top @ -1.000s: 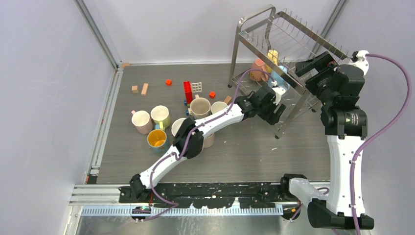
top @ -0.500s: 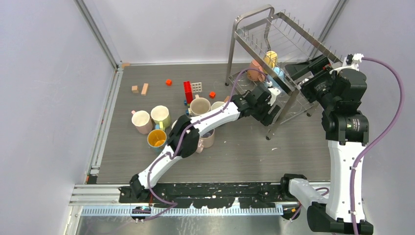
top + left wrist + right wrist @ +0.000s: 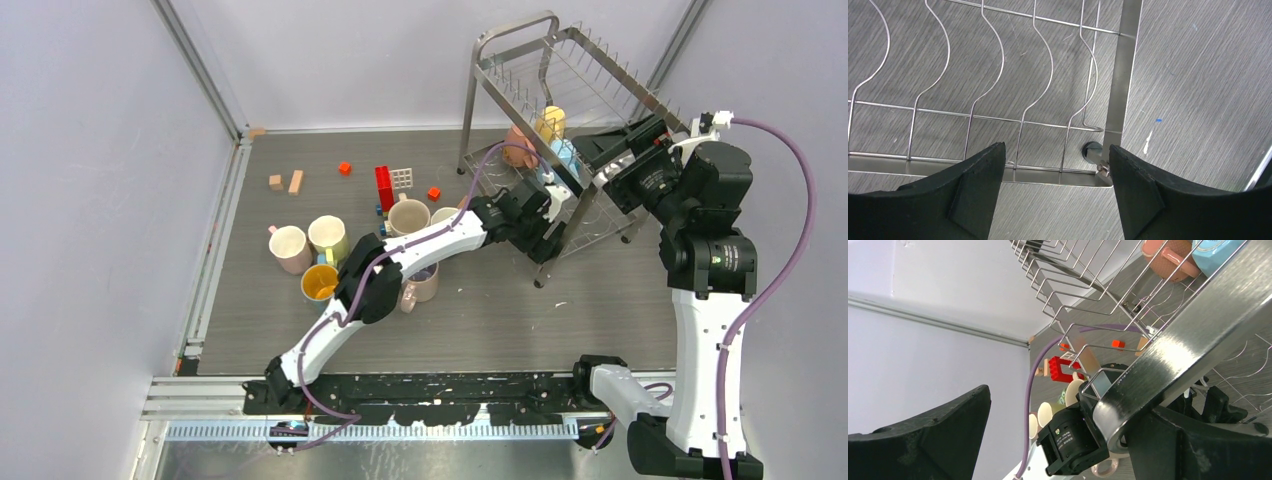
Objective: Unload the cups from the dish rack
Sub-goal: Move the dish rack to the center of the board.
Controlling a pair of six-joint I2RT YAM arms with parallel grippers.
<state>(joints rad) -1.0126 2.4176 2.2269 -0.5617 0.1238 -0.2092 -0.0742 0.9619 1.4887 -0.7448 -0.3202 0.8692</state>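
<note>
Against the dish rack (image 3: pixel 520 60) the open right pincer (image 3: pixel 598 150) is pressed, the left pincer (image 3: pixel 1055 150) open too; cups (image 3: pixel 548 125) could be spilled by tipping.

A grey wood-grain table (image 3: pixel 600 300) is enclosed by pale lavender walls (image 3: pixel 350 60), with an aluminium rail (image 3: pixel 215 240) running along its left edge. At the far middle stands a tall red studded brick (image 3: pixel 384 187), and a small white grid piece (image 3: pixel 401 178) lies just to its right. A small red cube (image 3: pixel 433 193) sits further right, and an orange-red cube (image 3: pixel 344 168) sits to the left and farther back. Two wooden blocks, a square one (image 3: pixel 275 182) and a longer one (image 3: pixel 296 182), lie close together at the far left. The left wrist view shows a blue fleck (image 3: pixel 1158 120) and a white smear (image 3: pixel 1147 142) on the tabletop.
</note>
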